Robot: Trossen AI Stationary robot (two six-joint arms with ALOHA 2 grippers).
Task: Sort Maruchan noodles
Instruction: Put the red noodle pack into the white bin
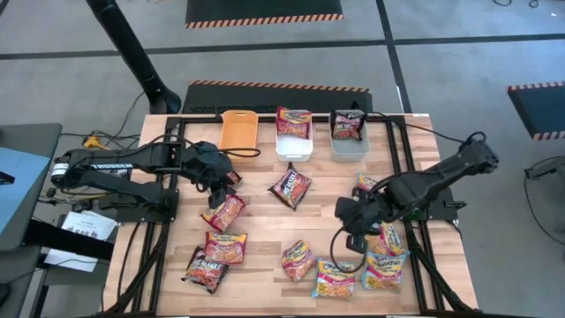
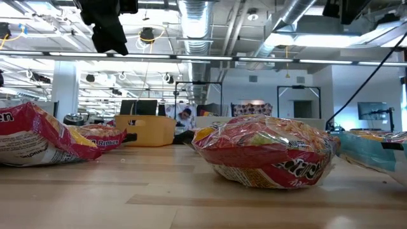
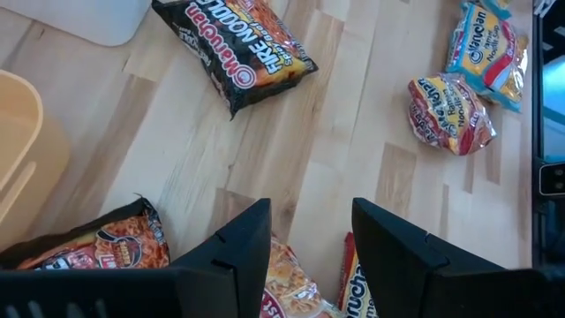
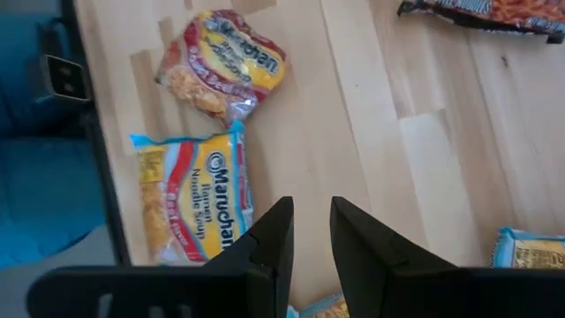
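Just below left gripper (image 1: 222,183), red-orange packet (image 1: 224,212)

Packets (image 1: 294,188) before bins (image 1: 294,144)

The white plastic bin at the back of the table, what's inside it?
The white plastic bin holds one red-orange noodle packet, propped against its far edge. The bin's near part looks bare white. Whether anything lies under the packet cannot be seen, since the packet covers it.

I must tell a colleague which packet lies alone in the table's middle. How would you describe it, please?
Find the white bin in the row of three bins at the table's far edge. Just in front of it lies one dark packet, tilted, alone on bare wood. Unlike the yellow-and-blue packets near the front, it is red-black.
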